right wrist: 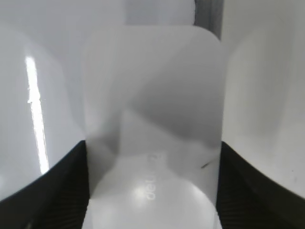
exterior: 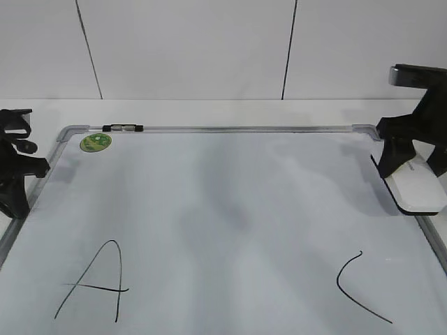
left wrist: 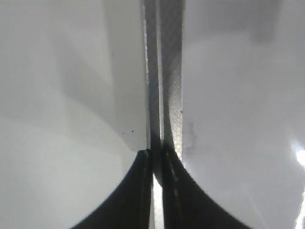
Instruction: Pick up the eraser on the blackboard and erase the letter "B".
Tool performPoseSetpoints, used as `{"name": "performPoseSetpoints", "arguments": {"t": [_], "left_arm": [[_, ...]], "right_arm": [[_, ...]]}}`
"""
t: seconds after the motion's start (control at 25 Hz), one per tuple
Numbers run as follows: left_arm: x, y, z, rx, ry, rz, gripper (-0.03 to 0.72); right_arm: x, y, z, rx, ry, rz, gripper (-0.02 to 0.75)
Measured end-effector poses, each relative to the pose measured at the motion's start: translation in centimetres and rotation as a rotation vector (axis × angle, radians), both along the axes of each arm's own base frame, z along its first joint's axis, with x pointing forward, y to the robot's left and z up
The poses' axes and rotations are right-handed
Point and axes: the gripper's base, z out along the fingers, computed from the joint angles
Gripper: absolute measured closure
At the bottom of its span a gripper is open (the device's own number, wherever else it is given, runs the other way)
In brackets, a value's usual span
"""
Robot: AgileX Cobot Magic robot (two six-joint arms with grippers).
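No "B" shows between "A" [exterior: 94,283] and "C" [exterior: 360,287] on the blackboard [exterior: 223,128], so erasing looks done; the right gripper [exterior: 411,162] straddles the eraser [exterior: 418,187] at the far right, grip unclear.

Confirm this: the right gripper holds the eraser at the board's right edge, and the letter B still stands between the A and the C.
Not quite. The exterior view shows the blackboard bare between the A and C: no B. The right gripper does hold the eraser there.

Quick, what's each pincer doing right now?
Left pincer: shut, holding nothing, at the blackboard's left edge.
Right pincer: fingers on both sides of the eraser, gripping it at the board's right edge.
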Motion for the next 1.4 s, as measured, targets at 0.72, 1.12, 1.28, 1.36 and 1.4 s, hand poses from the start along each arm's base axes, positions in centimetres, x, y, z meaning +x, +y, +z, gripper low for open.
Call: {"name": "performPoseSetpoints", "arguments": {"t": [0.72,1.12,1.28,1.36,1.4], "left_arm": [[0.0,0.0,0.0,-0.003,-0.002,0.002,0.672],[0.0,0.0,0.0,-0.003,-0.002,0.002,0.672],[0.0,0.0,0.0,-0.003,-0.002,0.002,0.672],[0.0,0.0,0.0,-0.003,-0.002,0.002,0.672],[0.0,0.0,0.0,-0.003,-0.002,0.002,0.672]], "right_arm": [[1.1,0.1,-3.6,0.007,0.068,-0.003,0.210],[1.1,0.1,-3.7,0.002,0.073,0.001,0.210],[1.1,0.1,-3.7,0.002,0.073,0.001,0.193],[1.0,0.0,-3.7,0.001,0.082,0.003,0.137],[0.9,0.0,-3.7,0.001,0.090,0.004,0.108]]}}
